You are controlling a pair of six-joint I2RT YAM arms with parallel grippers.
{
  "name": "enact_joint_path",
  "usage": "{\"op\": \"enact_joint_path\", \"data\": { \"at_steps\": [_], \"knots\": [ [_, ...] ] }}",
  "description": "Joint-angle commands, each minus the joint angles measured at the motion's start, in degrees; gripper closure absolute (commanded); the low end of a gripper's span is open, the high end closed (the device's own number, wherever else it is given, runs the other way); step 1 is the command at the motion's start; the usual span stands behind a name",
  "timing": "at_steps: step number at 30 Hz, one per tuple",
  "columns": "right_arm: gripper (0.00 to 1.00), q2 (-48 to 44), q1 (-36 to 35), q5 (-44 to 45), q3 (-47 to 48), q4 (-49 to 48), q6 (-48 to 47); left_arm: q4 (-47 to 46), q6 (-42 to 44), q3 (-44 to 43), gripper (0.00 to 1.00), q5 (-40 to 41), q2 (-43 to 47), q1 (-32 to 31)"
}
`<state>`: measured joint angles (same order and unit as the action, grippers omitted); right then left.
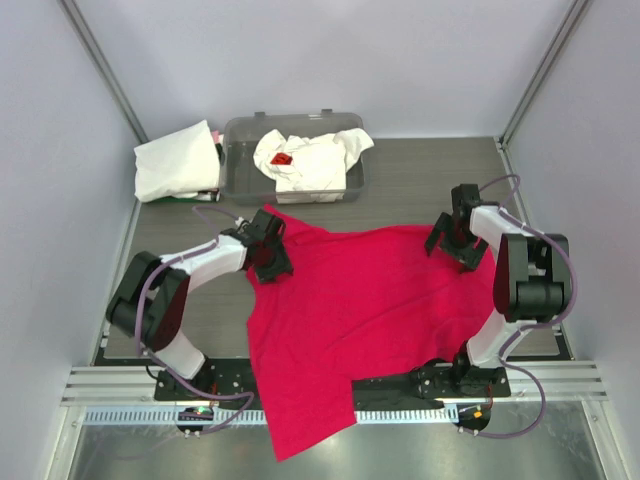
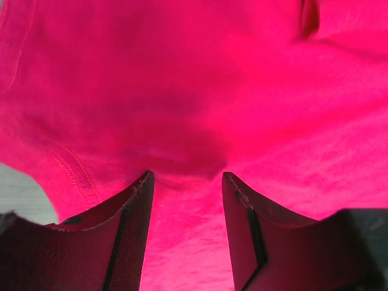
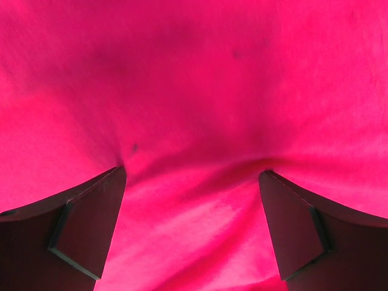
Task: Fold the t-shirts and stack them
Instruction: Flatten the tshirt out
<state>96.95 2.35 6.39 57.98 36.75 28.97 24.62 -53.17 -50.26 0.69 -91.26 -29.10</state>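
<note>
Count from the overhead view: I read one red t-shirt (image 1: 350, 310), two white cloth bundles, one tub (image 1: 233, 165) and two grippers.

1. The red t-shirt lies spread across the centre of the table (image 1: 410, 185). Its lower end hangs over the near edge at the bottom of the frame.
2. The left gripper (image 1: 268, 245) sits at the shirt's upper-left corner. In the left wrist view its fingers (image 2: 127, 236) stand apart with their tips at the red cloth, which shows in the gap. Nothing is clamped.
3. The right gripper (image 1: 452, 240) sits at the shirt's upper-right corner. In the right wrist view its fingers (image 3: 79, 230) are spread wide, with a low ridge of red cloth running between the tips. They are released and grasp nothing.
4. The tub is clear grey and stands at upper centre of the frame, just above the red shirt's top edge. It holds a crumpled white t-shirt (image 1: 315, 160) bearing a small red mark (image 1: 283, 159) (I cannot tell whether one garment or more lies in there).
5. The second white t-shirt (image 1: 175, 160) is a folded bundle at upper left of the frame. It rests on other folded, coloured cloths just beside the tub's left wall, outside it.
</note>
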Motion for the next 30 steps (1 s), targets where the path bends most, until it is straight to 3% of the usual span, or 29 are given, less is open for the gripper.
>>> {"op": "enact_joint_path", "data": {
  "at_steps": [1, 8, 10, 12, 14, 19, 23, 30],
  "knots": [
    [0.02, 5.87, 0.2, 1.52, 6.61, -3.44, -0.06, 1.12, 2.44, -4.83, 0.5, 5.55, -6.46, 1.93],
    [0.03, 20.99, 0.2, 0.64, 24.53, -0.37, 0.82, 6.83, 6.22, -20.99, 0.53, 6.34, -17.53, 10.46],
    [0.03, 24.84, 0.11, -0.94, 32.26, 1.47, 0.83, 11.73, 7.55, -29.96, 0.53, 7.13, -19.99, 11.34],
    [0.03, 26.18, 0.02, -1.3, 39.45, 6.37, 0.74, 15.87, 9.13, -37.23, 0.53, 7.92, -21.67, 11.44],
    [0.02, 24.35, -0.41, -1.47, 40.9, 8.15, 0.47, 17.56, 9.48, -40.78, 0.52, 7.49, -20.54, 11.35],
    [0.0, 15.75, -0.77, -2.53, 34.41, 8.51, -0.32, 18.53, 8.96, -38.34, 0.45, 5.2, -12.9, 9.95],
    [0.0, 6.43, -0.77, -0.6, 26.33, 7.55, -1.11, 20.2, 7.82, -30.63, 0.42, 6.95, -3.85, 6.61],
    [0.0, -17.18, -0.24, 5.64, 12.02, 7.72, 2.47, 23.8, 0.89, -13.74, 0.42, 11.52, 14.43, -6.54]
  ]
}}
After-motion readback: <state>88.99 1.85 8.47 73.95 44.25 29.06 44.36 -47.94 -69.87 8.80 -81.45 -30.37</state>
